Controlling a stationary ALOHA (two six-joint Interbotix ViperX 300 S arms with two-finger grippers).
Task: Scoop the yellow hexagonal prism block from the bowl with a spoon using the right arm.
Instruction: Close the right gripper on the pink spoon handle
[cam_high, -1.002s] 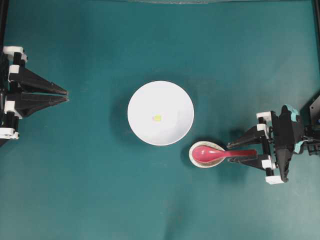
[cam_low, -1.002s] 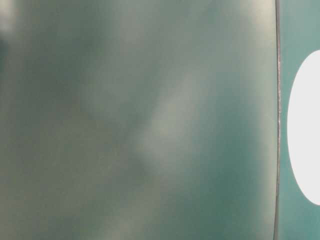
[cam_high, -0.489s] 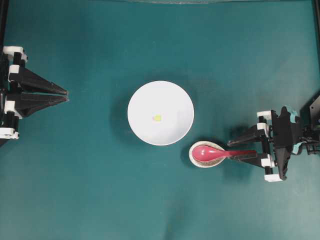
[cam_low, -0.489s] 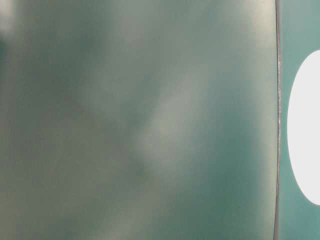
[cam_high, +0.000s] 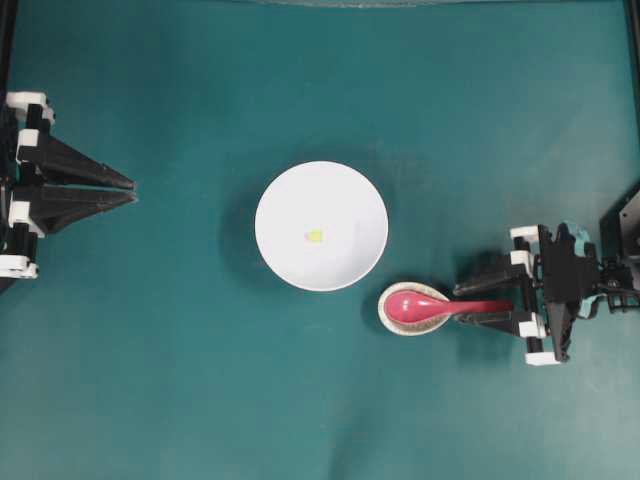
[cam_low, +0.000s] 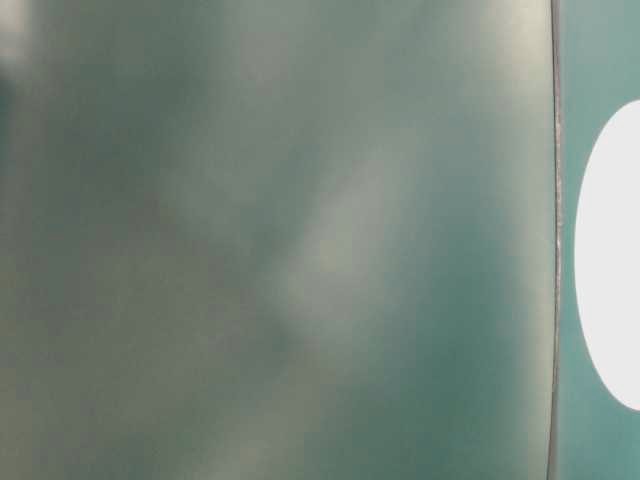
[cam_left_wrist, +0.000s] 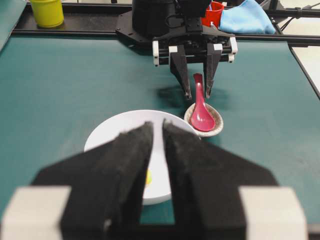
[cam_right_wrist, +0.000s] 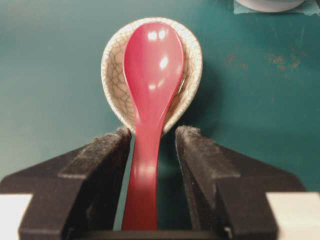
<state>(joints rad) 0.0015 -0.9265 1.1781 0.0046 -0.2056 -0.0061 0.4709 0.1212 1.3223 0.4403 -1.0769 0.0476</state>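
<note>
The white bowl (cam_high: 300, 200) sits mid-table with the tiny yellow hexagonal prism block (cam_high: 315, 236) lying inside it. The glossy pink-red spoon (cam_high: 430, 306) rests with its scoop in a small speckled dish (cam_high: 388, 318) to the bowl's lower right. My right gripper (cam_high: 460, 304) is open, one finger on each side of the spoon's handle (cam_right_wrist: 145, 170), and a gap shows beside the handle. My left gripper (cam_high: 133, 191) waits at the far left, slightly open and empty. In the left wrist view the block (cam_left_wrist: 148, 176) peeks past my left fingers (cam_left_wrist: 135, 150).
The speckled dish (cam_right_wrist: 112, 85) holds the spoon's scoop (cam_right_wrist: 152, 60). Beyond the table's far edge in the left wrist view stand a yellow cup (cam_left_wrist: 47, 11), a red cup (cam_left_wrist: 214, 12) and a blue cloth (cam_left_wrist: 247, 17). The table-level view is mostly blurred, with the bowl (cam_low: 610, 260) at its right edge.
My right gripper has tipped lower around the spoon's handle, its opening unchanged. The spoon, bowl, block and left arm have not moved.
</note>
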